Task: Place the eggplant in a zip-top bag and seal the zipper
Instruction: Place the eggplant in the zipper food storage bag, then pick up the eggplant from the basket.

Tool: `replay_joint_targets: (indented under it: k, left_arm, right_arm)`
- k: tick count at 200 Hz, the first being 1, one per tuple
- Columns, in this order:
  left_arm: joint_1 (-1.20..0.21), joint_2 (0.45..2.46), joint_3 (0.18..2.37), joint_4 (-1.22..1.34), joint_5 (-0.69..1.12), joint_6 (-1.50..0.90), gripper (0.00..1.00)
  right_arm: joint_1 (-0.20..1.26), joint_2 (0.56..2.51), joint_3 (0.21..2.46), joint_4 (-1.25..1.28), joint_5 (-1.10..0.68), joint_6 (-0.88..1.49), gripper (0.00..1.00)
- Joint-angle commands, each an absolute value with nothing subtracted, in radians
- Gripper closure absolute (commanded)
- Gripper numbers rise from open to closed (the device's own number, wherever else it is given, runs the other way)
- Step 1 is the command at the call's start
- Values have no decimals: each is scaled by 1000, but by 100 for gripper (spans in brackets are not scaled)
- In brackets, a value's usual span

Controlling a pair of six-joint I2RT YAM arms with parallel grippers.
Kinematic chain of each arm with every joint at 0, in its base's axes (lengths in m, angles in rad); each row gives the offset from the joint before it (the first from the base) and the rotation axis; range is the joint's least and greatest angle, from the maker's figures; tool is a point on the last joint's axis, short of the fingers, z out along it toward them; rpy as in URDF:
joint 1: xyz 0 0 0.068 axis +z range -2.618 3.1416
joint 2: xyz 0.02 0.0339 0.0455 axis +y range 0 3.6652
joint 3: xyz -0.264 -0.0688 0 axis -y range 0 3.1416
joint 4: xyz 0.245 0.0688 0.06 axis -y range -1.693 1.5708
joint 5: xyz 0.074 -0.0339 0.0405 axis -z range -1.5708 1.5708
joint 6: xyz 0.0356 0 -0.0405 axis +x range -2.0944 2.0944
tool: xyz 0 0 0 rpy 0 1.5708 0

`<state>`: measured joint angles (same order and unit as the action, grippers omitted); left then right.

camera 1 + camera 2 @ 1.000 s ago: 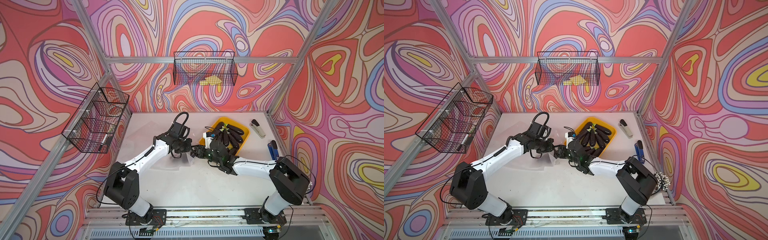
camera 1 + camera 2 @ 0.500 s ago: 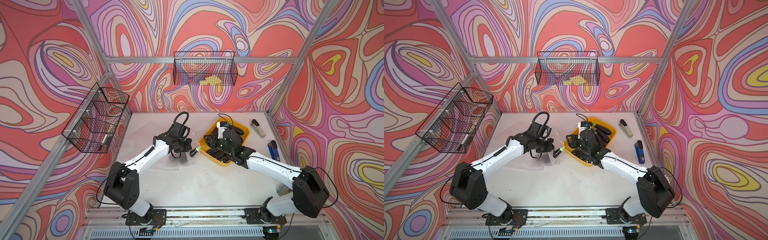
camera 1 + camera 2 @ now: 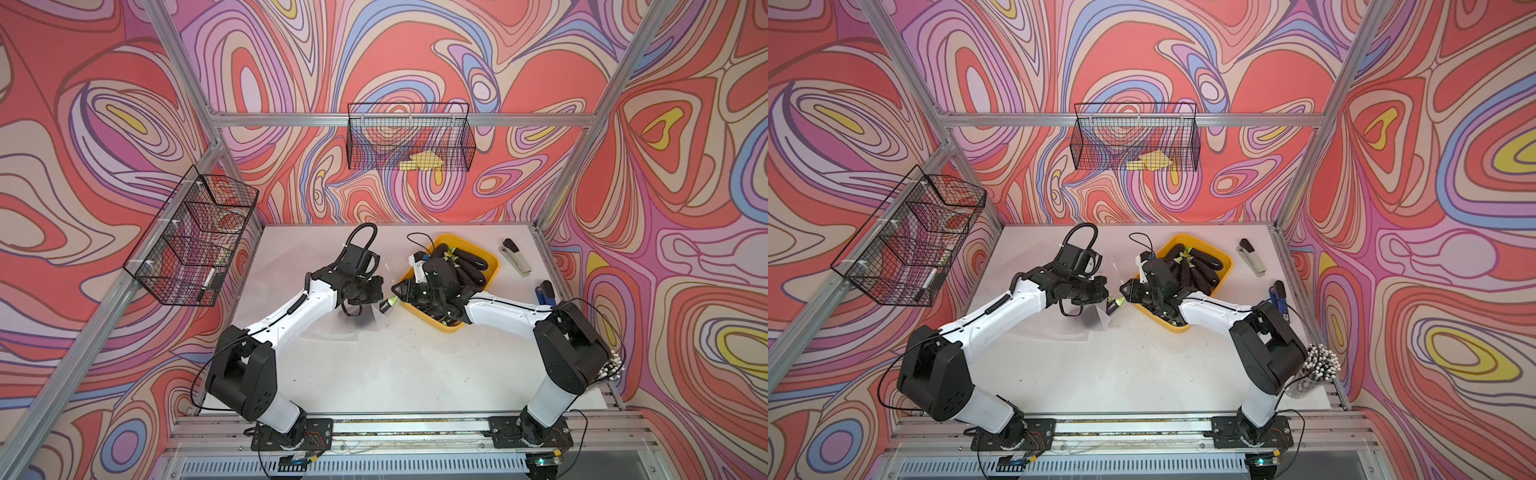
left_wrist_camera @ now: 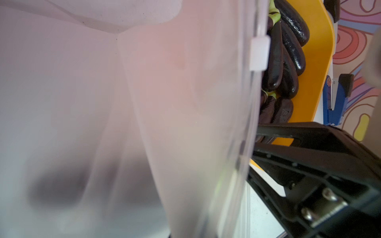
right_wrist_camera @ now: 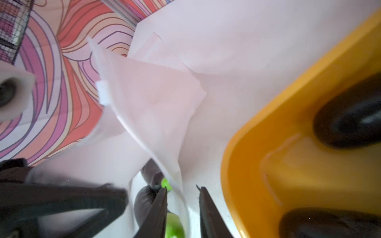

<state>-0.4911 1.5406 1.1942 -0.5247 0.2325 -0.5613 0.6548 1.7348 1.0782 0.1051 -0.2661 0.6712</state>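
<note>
My left gripper [image 3: 377,289] holds the translucent zip-top bag [image 3: 376,318] lifted off the table by its rim; the film covers most of the left wrist view, so the left gripper's jaws are mostly hidden there. A dark eggplant [image 3: 1113,306] with a green stem lies in the bag's mouth. My right gripper [image 5: 183,192] is at that mouth with its jaws a small way apart, one fingertip [image 5: 162,197] against the eggplant [image 5: 144,204] and the bag's edge running between them. The white slider [image 5: 102,92] sits on the zipper track, away from both grippers.
A yellow tray [image 3: 494,270] with several more eggplants [image 3: 469,266] stands just behind the right gripper. A grey stapler [image 3: 515,257] and a blue stapler [image 3: 546,291] lie at the right. Wire baskets [image 3: 191,245] hang on the walls. A jar of white-tipped sticks [image 3: 1316,365] stands by the right arm's base.
My right arm swung back over the yellow tray, then returned to the bag's mouth, and its jaws have narrowed. The left gripper has kept the bag in the same place.
</note>
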Motion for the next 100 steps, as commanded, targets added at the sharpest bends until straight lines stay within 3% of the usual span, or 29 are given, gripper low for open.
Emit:
replay_joint_targets:
  k: [1,43,87,100]
  left_arm:
    - [-494,1521,1188,-527,197,-551,100]
    - [-497,1547,1169,-515,210,-551,100]
    - [-528,1556,1203,-525,174,-543,100]
    - [-529,1555,1201,-526,170,-543,100]
  right_arm:
    - [655,1725,1093,129,-291,690,65]
    - [491,1634,1078,5,-193,665,52]
    - [352,1697,1139,-162,34,599,49]
    - [326,1731,1166,-173,17,568,50]
